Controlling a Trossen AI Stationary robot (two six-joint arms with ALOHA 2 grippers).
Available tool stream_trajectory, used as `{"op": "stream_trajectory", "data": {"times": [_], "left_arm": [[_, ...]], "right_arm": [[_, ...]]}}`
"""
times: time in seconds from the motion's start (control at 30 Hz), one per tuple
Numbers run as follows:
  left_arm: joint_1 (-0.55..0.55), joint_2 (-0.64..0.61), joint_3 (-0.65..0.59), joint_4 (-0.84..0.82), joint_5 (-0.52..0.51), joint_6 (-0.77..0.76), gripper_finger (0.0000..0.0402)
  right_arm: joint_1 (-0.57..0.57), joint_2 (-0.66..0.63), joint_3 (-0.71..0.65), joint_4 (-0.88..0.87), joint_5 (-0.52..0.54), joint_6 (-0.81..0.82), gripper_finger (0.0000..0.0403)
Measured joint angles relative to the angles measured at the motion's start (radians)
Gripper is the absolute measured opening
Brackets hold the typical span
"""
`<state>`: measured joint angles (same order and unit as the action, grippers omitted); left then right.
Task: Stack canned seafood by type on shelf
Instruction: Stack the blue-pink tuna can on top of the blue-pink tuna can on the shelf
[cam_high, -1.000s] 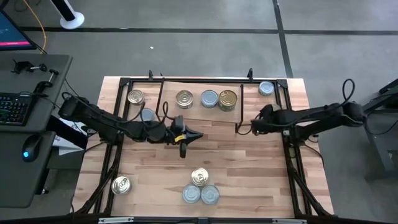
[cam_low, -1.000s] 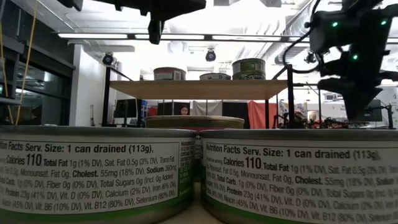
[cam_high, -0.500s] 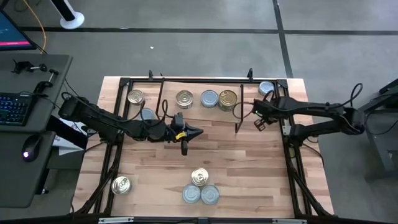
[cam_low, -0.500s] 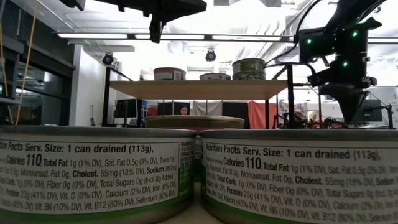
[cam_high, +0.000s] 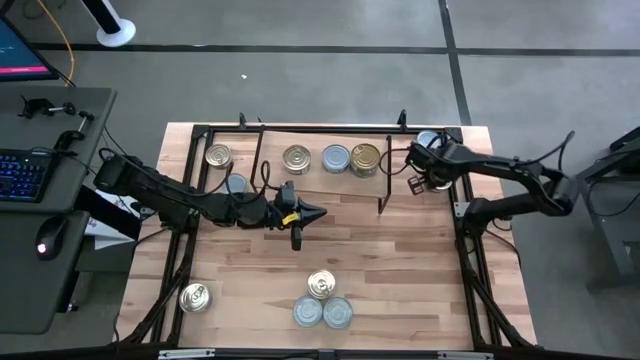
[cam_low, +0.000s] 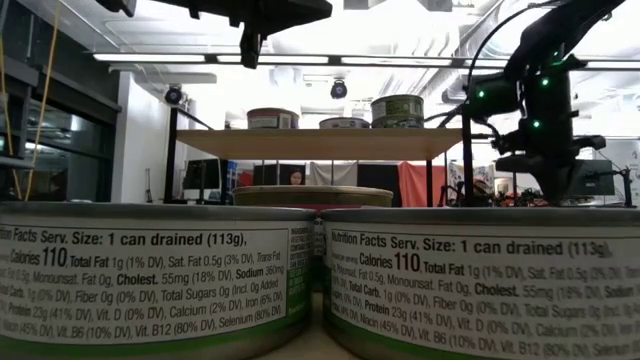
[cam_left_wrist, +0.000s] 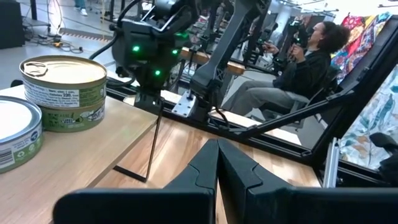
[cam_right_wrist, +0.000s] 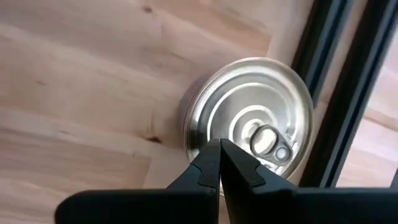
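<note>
The shelf (cam_high: 350, 185) stands at the far side and carries a gold tin (cam_high: 297, 158), a pale tin (cam_high: 337, 158) and a stack of two gold tins (cam_high: 367, 160). A silver pull-tab tin (cam_right_wrist: 249, 124) sits on the table by the far right corner. My right gripper (cam_right_wrist: 219, 149) is shut and hangs over it, pointing steeply down; I see no touch. My left gripper (cam_high: 320, 213) is shut and held level in front of the shelf with nothing in it. Three tins (cam_high: 322, 300) are grouped near the front edge, with one more (cam_high: 195, 297) at the front left.
A gold tin (cam_high: 218, 155) and another tin (cam_high: 237, 183) sit on the table left of the shelf, by my left arm. A black frame rail (cam_right_wrist: 348, 93) runs close beside the silver tin. A person sits beyond the table (cam_left_wrist: 298, 68).
My right gripper has swung from beside the shelf's right end toward the table's far edge and now hangs over the silver tin in the far right corner. It has stayed shut.
</note>
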<state>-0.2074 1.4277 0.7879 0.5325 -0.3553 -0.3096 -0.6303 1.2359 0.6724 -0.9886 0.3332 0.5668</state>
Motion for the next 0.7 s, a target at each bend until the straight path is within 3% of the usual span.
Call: {"op": "stream_trajectory", "data": {"times": [0.3, 0.7], "left_arm": [[-0.003, -0.020, 0.000, -0.024, 0.003, 0.000, 0.0000], [-0.003, -0.152, 0.000, -0.190, 0.001, 0.069, 0.0000]], "right_arm": [[0.017, 0.052, 0.003, -0.013, -0.043, -0.050, 0.0000], [0.251, 0.051, 0.003, -0.121, -0.175, -0.014, 0.0000]]}}
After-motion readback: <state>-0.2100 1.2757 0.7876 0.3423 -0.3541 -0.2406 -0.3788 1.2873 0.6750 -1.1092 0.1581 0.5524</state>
